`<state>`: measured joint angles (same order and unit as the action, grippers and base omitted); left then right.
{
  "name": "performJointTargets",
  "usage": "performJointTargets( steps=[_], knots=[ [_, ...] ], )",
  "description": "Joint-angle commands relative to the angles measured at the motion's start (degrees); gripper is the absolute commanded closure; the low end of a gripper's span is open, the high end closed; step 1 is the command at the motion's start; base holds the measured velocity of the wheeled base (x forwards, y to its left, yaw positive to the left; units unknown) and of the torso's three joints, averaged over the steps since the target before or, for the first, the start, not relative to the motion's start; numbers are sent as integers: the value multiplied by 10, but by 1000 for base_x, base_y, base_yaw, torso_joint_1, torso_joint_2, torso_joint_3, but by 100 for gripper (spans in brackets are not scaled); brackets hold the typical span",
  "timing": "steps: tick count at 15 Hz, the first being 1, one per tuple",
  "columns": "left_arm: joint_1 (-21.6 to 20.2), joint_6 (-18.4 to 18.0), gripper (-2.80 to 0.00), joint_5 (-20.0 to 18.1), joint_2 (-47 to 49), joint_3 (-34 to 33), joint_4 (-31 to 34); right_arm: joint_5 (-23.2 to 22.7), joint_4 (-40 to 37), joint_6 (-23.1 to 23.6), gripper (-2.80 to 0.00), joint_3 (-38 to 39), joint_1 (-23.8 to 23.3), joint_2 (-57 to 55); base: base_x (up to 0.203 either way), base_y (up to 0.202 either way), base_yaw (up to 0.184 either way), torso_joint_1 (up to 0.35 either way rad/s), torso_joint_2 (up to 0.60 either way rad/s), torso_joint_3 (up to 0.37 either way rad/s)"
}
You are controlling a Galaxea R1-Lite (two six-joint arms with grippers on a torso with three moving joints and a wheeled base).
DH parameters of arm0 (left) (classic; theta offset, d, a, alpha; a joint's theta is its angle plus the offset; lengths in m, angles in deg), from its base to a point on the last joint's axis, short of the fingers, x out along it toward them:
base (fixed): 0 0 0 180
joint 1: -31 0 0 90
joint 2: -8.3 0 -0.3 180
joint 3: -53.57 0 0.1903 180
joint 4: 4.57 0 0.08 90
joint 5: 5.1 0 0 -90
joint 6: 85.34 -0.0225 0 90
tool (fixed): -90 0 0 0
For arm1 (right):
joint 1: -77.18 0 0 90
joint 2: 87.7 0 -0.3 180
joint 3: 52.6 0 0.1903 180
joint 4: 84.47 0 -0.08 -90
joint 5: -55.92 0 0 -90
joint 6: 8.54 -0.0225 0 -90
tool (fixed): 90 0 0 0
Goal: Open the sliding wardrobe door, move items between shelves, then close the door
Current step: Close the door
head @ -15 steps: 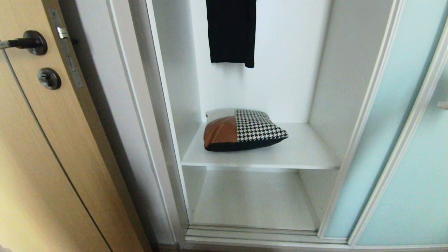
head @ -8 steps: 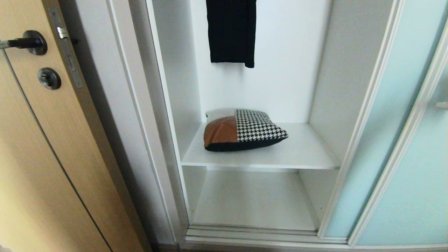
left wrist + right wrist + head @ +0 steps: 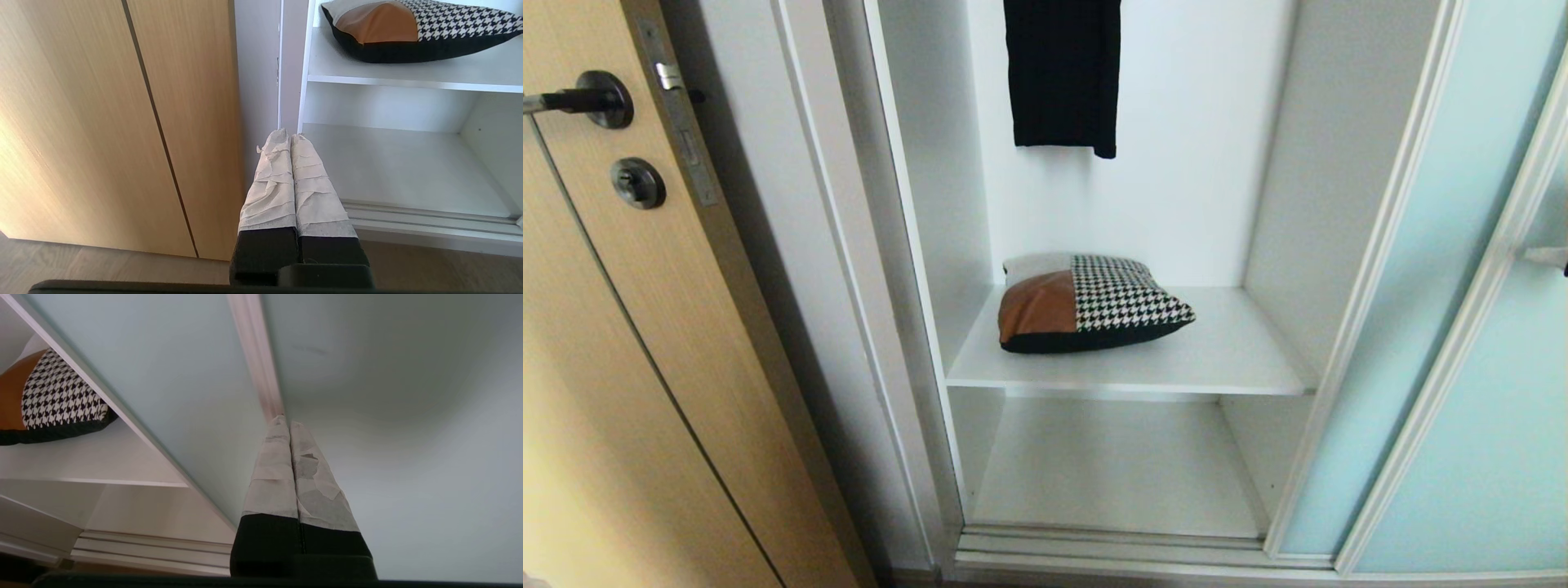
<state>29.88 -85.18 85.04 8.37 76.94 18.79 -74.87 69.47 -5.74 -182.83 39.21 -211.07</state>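
While the sliding wardrobe door (image 3: pixel 1413 269) stands pushed aside to the right, the wardrobe compartment lies open in the head view. Its frosted pale aqua glass sits in a slim silver-white frame, and a second aqua panel (image 3: pixel 1494 425) overlaps it further right.

On the upper shelf (image 3: pixel 1225 351) rests the patchwork cushion (image 3: pixel 1086 304), set toward the left side and back of the board, with bare white laminate to its right. Its brown leather patch faces left, the houndstooth patch faces right, a grey patch shows at the back, and the black underside meets the shelf. The lower shelf (image 3: pixel 1119 465) beneath it carries nothing that can be seen. A black garment (image 3: pixel 1062 73) hangs above the cushion against the white back wall.

The right claw (image 3: pixel 284 421) has its taped fingers pressed together, pinching nothing. Its tips lie at the pale frame strip (image 3: pixel 255 355) between the two glass panels; whether they touch it cannot be told. In the head view only a pale sliver of it (image 3: pixel 1547 257) enters at the right edge, in front of the glass.

The left claw (image 3: pixel 289 134) is likewise pressed together and empty, well above the floor (image 3: pixel 102 265), pointing at the wardrobe's left front post, between the light wood hinged door (image 3: pixel 621 343) and the shelves. That door's lever handle (image 3: pixel 580 100) and lock (image 3: pixel 637 183) show at upper left.
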Motion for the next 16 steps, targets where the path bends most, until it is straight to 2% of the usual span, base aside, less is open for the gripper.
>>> performJointTargets(
  steps=[1, 10, 16],
  knots=[
    [0, 0, 0, 0, 0, -1, 0, -2, 0, 1, 0, -15, 1, -11, 0, 0, 0, 0, 0, 0],
    [0, 0, 0, 0, 0, -1, 0, -2, 0, 1, 0, -28, 11, -31, 0, 0, 0, 0, 0, 0],
    [0, 0, 0, 0, 0, -1, 0, 17, 0, 2, 0, -26, 32, -31, 0, 0, 0, 0, 0, 0]
  ],
)
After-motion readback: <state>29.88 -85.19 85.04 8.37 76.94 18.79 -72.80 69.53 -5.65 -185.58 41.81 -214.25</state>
